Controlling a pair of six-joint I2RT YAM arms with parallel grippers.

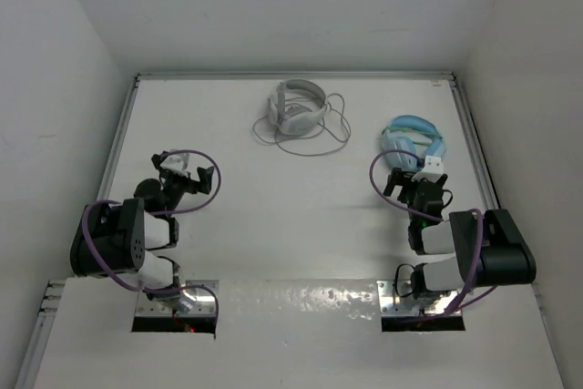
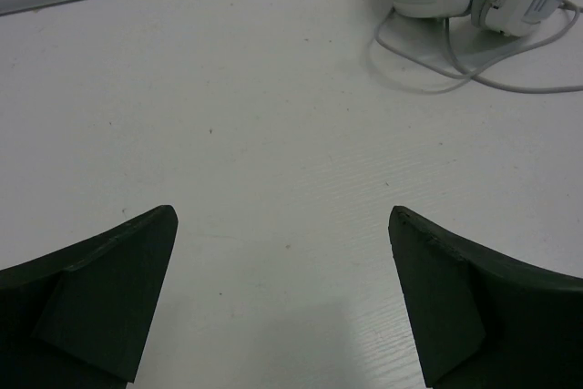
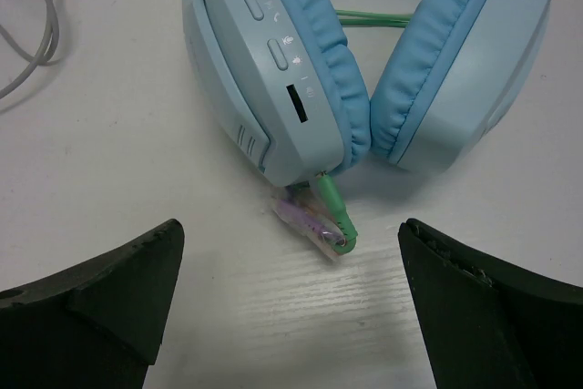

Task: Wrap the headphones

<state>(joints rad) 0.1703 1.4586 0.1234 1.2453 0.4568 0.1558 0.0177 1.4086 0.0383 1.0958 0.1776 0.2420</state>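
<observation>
The right gripper point(image 3: 289, 230), open and empty, faces the light blue headphones point(image 3: 273, 70) just ahead and might seize that wrong pair; the headphones point(image 1: 296, 108) lie well to its left.

We've got the headphones point(image 1: 299, 107) lying far back on the table point(image 1: 273, 216), about mid-width, their cable point(image 1: 335, 132) looped on the surface to their right and near side. Right of them and a little nearer sits the second headset point(image 1: 414, 141), with our right gripper point(image 1: 412, 179) just in front of it, facing its plug point(image 3: 335, 220). Our left gripper point(image 1: 180, 167) sits well apart, near left, the headphones ahead to its right.
</observation>
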